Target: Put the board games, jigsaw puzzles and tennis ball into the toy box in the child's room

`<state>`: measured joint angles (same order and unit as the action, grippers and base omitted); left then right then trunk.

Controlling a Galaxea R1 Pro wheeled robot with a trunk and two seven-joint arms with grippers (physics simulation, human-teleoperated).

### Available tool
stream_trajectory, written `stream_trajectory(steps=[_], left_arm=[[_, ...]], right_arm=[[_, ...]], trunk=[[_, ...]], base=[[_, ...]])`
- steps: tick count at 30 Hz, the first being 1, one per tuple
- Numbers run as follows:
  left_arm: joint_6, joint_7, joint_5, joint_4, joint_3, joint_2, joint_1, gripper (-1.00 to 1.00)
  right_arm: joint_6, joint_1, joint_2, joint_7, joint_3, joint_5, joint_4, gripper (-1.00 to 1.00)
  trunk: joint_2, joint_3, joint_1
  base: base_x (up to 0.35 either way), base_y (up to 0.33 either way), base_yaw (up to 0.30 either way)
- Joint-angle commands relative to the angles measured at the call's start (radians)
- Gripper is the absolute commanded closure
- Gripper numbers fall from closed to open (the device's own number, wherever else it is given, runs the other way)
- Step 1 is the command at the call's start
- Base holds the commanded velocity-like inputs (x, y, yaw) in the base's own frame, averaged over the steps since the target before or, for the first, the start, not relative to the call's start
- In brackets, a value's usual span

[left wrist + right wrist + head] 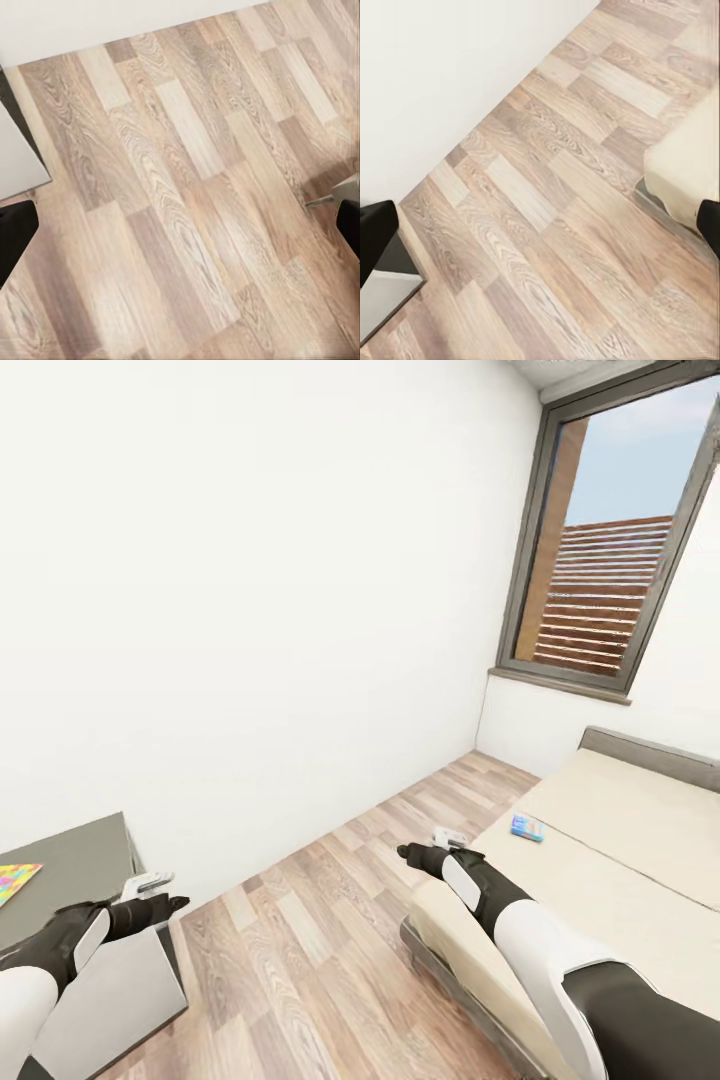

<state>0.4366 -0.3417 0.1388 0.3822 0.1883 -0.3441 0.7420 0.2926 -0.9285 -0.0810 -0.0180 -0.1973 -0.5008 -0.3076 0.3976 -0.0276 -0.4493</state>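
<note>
grey tabletop (70, 860) lower left, multicoloured puzzle (15, 880), cream bed (620, 860), blue box (527, 827), pale wood-grain floor (330, 920).

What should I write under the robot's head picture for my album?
Robot's empty left gripper and right gripper reach out between a grey table and a bed holding one blue box.

**Cut off and unclear**

At the head view's left edge the bench (70, 860) is cropped, and the colourful flat toy (17, 880) on it is cut off, so its kind is unreadable. On the bed (620, 880), clipped at right, a small blue box (527, 828) is too tiny to identify.
</note>
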Motion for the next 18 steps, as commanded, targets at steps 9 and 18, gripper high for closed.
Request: stream_trajectory(steps=[9,18], left_arm=[[0.008,-0.002,0.007,0.002,0.005,-0.003,0.0,-1.0],[0.008,-0.003,0.007,0.003,0.006,-0.004,0.0,-1.0]], right_arm=[[0.003,-0.001,0.0,-0.002,-0.005,-0.004,-0.001,-1.0],[0.003,-0.001,0.001,-0.003,-0.005,-0.004,-0.001,-1.0]], trunk=[[0.002,-0.002,-0.001],[0.002,-0.002,-0.001]], base=[[0.001,0.007,-0.278],[0.0,0.032,-0.278]])
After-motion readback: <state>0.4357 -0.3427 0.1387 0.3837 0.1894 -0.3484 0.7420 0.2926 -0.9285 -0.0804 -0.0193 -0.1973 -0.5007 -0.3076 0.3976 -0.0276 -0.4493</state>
